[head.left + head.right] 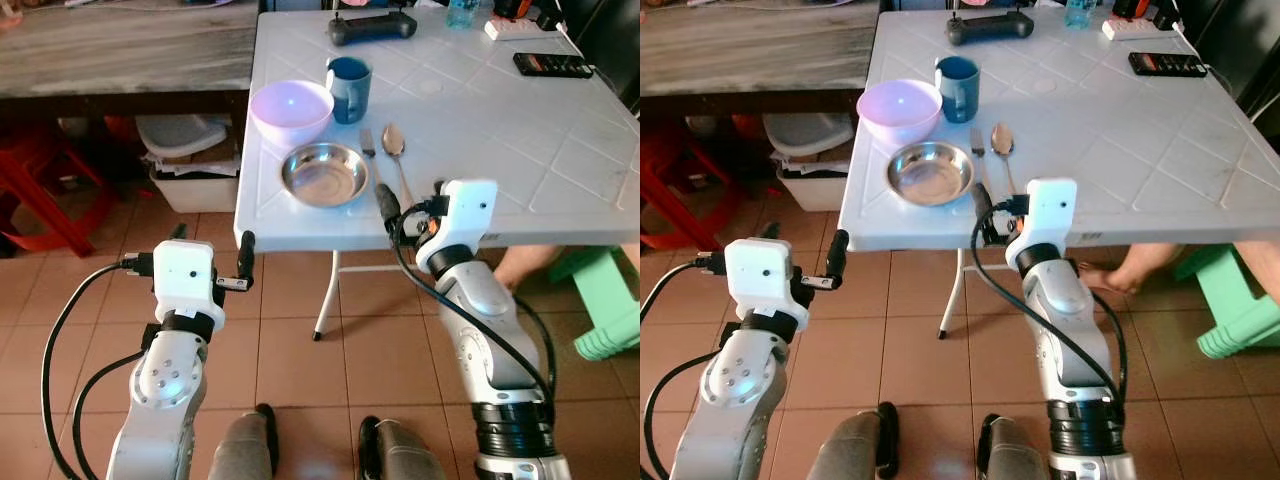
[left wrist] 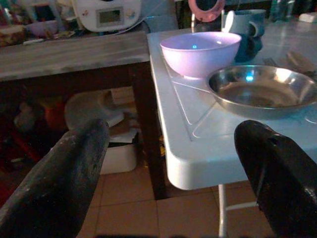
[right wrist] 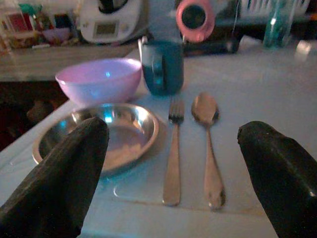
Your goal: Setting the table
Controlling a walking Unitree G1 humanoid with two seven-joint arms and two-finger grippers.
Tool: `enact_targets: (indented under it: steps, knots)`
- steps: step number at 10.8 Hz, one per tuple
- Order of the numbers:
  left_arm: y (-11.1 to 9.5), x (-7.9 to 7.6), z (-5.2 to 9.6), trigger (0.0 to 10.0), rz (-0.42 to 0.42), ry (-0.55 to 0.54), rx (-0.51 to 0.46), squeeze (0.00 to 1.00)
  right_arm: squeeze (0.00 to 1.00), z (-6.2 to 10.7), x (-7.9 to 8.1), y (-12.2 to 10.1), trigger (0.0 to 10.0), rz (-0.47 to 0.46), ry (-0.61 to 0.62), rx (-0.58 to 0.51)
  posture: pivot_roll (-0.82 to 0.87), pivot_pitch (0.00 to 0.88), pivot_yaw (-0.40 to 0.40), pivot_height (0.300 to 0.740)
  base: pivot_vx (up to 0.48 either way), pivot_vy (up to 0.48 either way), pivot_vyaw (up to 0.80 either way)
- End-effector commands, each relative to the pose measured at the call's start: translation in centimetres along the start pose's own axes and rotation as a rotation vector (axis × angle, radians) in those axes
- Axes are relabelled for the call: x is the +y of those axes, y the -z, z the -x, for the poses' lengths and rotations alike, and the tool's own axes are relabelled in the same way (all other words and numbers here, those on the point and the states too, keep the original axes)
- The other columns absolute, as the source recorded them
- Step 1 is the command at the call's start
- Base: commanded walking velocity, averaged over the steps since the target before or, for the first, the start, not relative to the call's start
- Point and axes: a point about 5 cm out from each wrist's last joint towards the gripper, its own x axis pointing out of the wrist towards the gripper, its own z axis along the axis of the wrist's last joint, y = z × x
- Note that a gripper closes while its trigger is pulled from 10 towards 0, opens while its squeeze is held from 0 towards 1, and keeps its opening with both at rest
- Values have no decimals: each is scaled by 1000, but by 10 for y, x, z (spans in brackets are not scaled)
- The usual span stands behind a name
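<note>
Two tools hang open and empty at the near edge of the white plastic surface (image 1: 520,140): the right tool (image 1: 392,215) just before the steel fork (image 3: 173,153) and steel spoon (image 3: 208,148), the left tool (image 1: 212,255) lower, off the corner. A round steel plate (image 1: 324,173), pink bowl (image 1: 291,108) and blue mug (image 1: 349,88) sit grouped.
</note>
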Motion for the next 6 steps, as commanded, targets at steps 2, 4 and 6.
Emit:
enact_targets:
  steps: [2, 4, 6]
  knots:
    - [-7, 2, 4, 10000, 13, -5, -21, 0, 0, 11, -1, -11, 10000, 44, -2, -51, 78, 161, 16, 740, 141, 0, 0]
    - [-1, 7, 12, 10000, 13, -29, 7, 0, 0, 34, -6, -7, 10000, 78, 24, -29, 62, 137, 15, 740, 277, 0, 0]
    - [2, 10, 14, 10000, 13, -38, 20, 0, 0, 42, -16, -4, 10000, 121, 83, -21, 55, 113, 23, 740, 281, 0, 0]
